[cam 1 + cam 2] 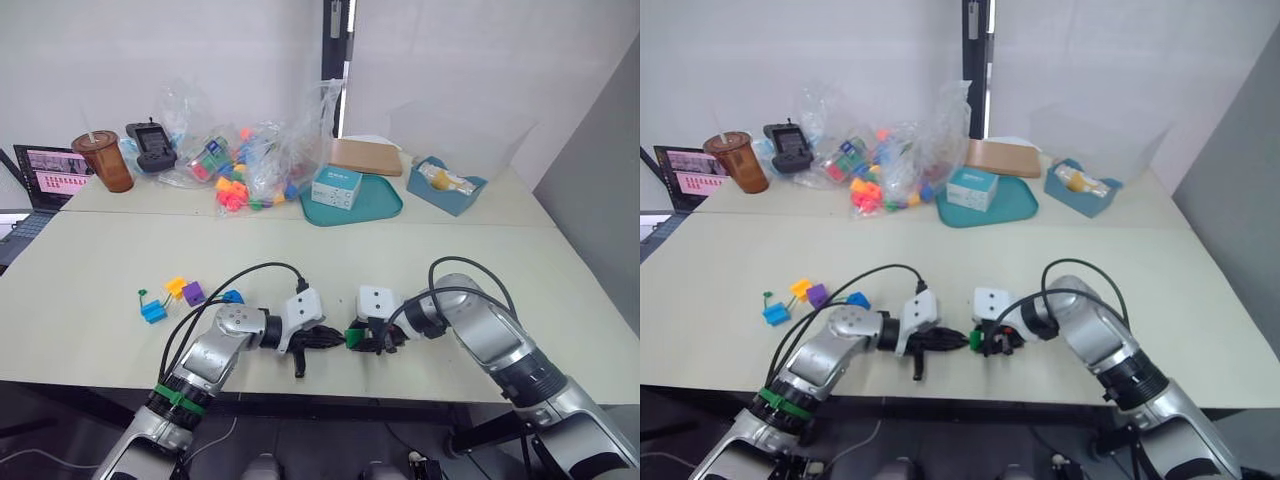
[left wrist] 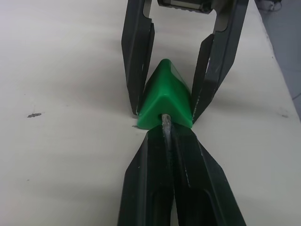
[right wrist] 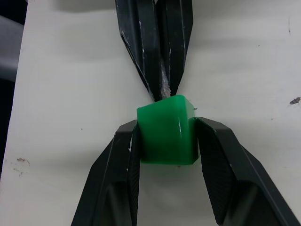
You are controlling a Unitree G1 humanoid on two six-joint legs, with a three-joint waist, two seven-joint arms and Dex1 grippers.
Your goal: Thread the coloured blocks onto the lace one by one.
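Observation:
A green block (image 3: 165,136) sits just above the table (image 1: 420,260) near its front edge, and my right gripper (image 1: 358,340) is shut on its two sides. My left gripper (image 1: 328,338) faces it from the left, shut on the stiff grey tip of the lace (image 2: 165,123). The tip touches the block's face at its hole. Further left on the table lie the light blue block (image 1: 153,311), the orange-yellow block (image 1: 176,287), the purple block (image 1: 193,293) and the dark blue block (image 1: 232,297). A short bit of green cord (image 1: 143,295) shows beside them.
At the back stand a clear bag of toys (image 1: 245,165), a teal tray (image 1: 385,205) with a small box, a blue box (image 1: 445,185), a brown cup (image 1: 103,160) and a laptop (image 1: 45,175). Both grippers work close to the table's front edge.

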